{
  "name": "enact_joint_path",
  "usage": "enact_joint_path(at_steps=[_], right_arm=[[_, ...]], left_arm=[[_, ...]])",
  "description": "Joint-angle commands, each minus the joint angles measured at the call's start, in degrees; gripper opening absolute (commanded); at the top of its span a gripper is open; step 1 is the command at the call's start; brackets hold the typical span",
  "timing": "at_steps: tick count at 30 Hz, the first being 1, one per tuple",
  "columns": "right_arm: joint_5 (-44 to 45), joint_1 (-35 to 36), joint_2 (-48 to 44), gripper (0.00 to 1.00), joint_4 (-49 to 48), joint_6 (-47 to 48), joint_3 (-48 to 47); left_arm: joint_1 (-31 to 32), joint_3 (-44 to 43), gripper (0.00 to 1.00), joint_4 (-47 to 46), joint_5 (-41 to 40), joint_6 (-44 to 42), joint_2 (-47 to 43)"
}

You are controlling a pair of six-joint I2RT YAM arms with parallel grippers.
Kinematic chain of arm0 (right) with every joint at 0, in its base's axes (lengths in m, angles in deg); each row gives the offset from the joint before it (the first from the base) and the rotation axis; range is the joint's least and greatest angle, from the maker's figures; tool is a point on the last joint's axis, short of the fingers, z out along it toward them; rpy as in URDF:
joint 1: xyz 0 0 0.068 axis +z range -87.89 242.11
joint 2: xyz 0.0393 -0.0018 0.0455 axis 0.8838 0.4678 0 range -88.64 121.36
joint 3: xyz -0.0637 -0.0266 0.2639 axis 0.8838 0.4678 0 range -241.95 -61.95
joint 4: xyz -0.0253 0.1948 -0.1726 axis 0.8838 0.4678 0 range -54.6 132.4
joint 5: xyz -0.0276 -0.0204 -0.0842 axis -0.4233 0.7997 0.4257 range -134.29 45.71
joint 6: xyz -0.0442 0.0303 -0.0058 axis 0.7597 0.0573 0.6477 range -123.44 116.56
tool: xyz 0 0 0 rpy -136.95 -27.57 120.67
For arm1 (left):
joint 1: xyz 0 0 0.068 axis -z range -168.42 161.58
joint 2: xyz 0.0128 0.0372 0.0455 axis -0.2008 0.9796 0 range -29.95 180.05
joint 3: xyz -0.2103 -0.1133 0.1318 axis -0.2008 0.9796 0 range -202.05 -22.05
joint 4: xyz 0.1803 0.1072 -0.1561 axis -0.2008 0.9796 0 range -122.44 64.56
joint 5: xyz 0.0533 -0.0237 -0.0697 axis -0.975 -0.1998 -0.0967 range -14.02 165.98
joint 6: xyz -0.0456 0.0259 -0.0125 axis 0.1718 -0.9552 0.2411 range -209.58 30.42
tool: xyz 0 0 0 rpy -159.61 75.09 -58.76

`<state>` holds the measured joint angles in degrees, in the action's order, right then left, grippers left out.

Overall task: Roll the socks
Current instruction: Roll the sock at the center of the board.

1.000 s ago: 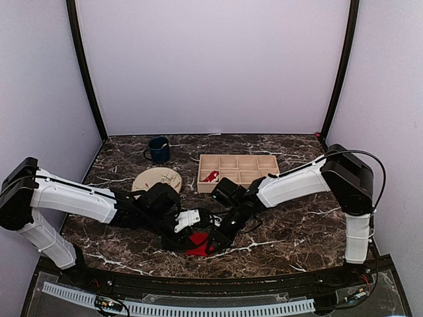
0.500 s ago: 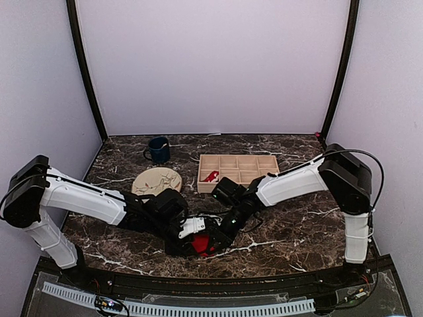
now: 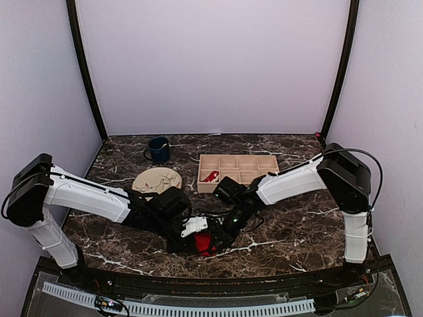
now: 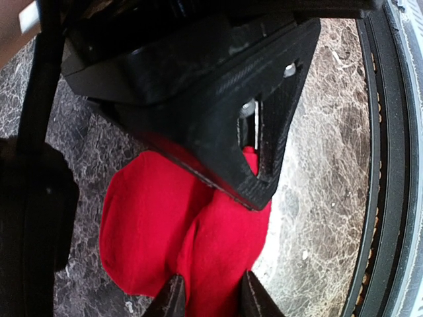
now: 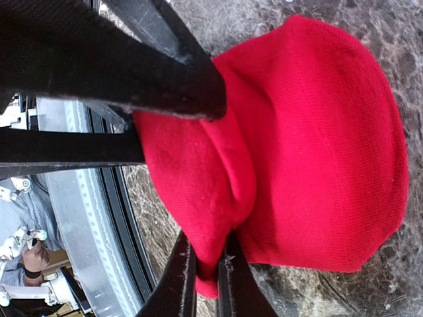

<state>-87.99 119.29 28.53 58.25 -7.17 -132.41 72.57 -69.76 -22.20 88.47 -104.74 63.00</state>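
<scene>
Socks (image 3: 206, 243) hemmed between left arm (image 3: 92, 197) and right arm (image 3: 291, 183); plate (image 3: 156, 179), tray (image 3: 238, 157) behind; tabletop (image 3: 310, 231) at right passable.

We see white shells and black joints on the left arm (image 3: 86, 196) and right arm (image 3: 291, 183). The left claw (image 4: 211, 300) and right claw (image 5: 206, 264) are black. A thin black cable (image 3: 375, 165) loops at the right of the frame.

Reaching low and inward with left arm (image 3: 86, 195) and right arm (image 3: 291, 181), wrists nearly meeting.
Pinching the socks (image 5: 317, 132) with the right gripper (image 5: 206, 274), jaws almost together; closing on a fold with the left gripper (image 4: 210, 300), fingertips (image 4: 173, 298) pressed against cloth.
</scene>
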Motion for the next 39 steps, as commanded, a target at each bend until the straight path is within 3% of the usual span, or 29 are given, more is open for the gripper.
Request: enact_joint_path(at_steps=[1,5,11,16,22,39], right_arm=[[-0.3,-0.2,1.0,0.0,-0.6,-1.3,-0.2],[-0.4,-0.8,0.0,0.0,-1.6,-2.0,1.1],[-0.2,-2.7,-2.7,0.07,-5.2,-4.6,6.0],[-0.7,-3.8,-5.0,0.22,-8.7,-6.9,9.7],[-3.0,-6.1,-7.9,0.31,-15.5,-11.3,14.3],[-2.6,-10.3,-11.6,0.34,-23.0,-16.3,20.5]], left_arm=[[0.7,-1.5,0.28,3.8,1.7,-1.0,2.6],[0.7,-4.1,0.14,6.8,3.5,-1.9,6.4],[0.6,-6.2,0.06,6.3,5.7,-2.6,9.1],[0.4,-8.8,0.03,5.8,8.9,-4.1,11.5],[0.0,-10.2,0.02,5.7,12.4,-3.9,13.5],[-3.4,-5.8,0.0,0.7,14.5,0.3,10.0]])
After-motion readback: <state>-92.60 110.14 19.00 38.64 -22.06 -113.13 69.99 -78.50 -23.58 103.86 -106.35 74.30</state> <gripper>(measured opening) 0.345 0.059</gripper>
